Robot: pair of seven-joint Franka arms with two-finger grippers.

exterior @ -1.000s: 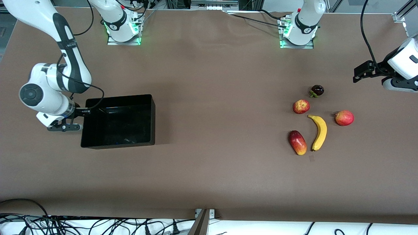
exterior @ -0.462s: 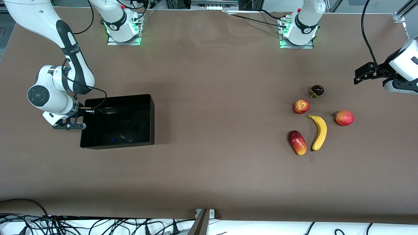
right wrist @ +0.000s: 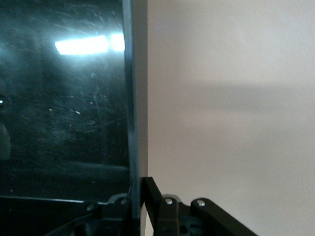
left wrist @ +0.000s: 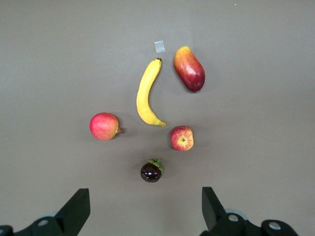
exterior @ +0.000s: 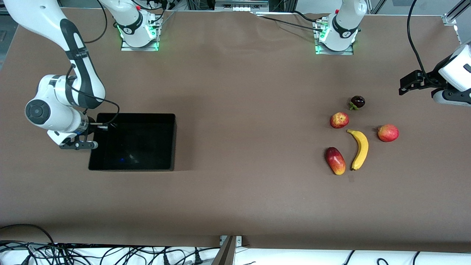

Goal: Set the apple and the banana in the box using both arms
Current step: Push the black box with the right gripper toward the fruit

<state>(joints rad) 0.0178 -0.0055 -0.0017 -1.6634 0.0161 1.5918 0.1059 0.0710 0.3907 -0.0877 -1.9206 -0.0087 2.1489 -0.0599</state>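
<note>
Brown table cloth is seen under the glossy black plastic box (exterior: 132,141), whose wall is gripped by the right gripper (exterior: 96,126), while the small red apple (exterior: 339,120) and long yellow banana (exterior: 359,148), pointing toward the camera, are left in view of the wide-open left gripper (left wrist: 145,209).

My bench (exterior: 239,92), brown and matte, under even overhead light.

A brown covering lies over the whole bench top, with faint creases near the edge where I am bolted down. Two metal mounting plates (exterior: 140,46) glow green there. Black cables (exterior: 110,254) tangle over a white strip along the edge nearest the front camera, and a small metal bracket (exterior: 231,240) sits at that edge's middle. Aluminium framing (exterior: 450,18) shows at one corner.
</note>
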